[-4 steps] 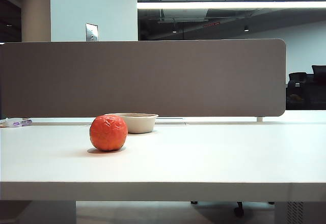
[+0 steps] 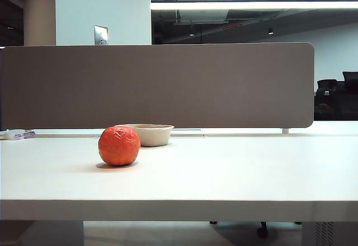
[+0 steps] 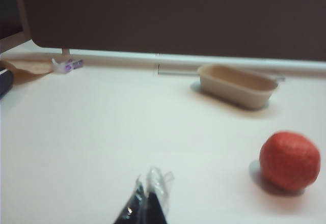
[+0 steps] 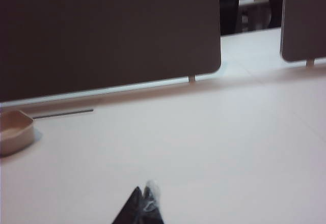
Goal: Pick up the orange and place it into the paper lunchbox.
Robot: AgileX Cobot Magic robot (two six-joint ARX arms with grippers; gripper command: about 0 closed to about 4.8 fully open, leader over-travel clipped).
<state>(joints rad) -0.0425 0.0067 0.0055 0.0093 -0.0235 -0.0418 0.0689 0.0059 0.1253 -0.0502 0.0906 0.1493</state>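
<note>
On the surface (image 2: 235, 173) nothing's moved: orange (image 2: 118, 145) still beside paper lunchbox (image 2: 146, 134); you've both pincers, left pincer (image 3: 148, 196) & right pincer (image 4: 142, 203), clenched, empty, task unstarted.

A ceiling light strip (image 2: 251, 5) glares overhead; the exterior view is sharp, both wrist views soft and blurred, shadows faint.
</note>
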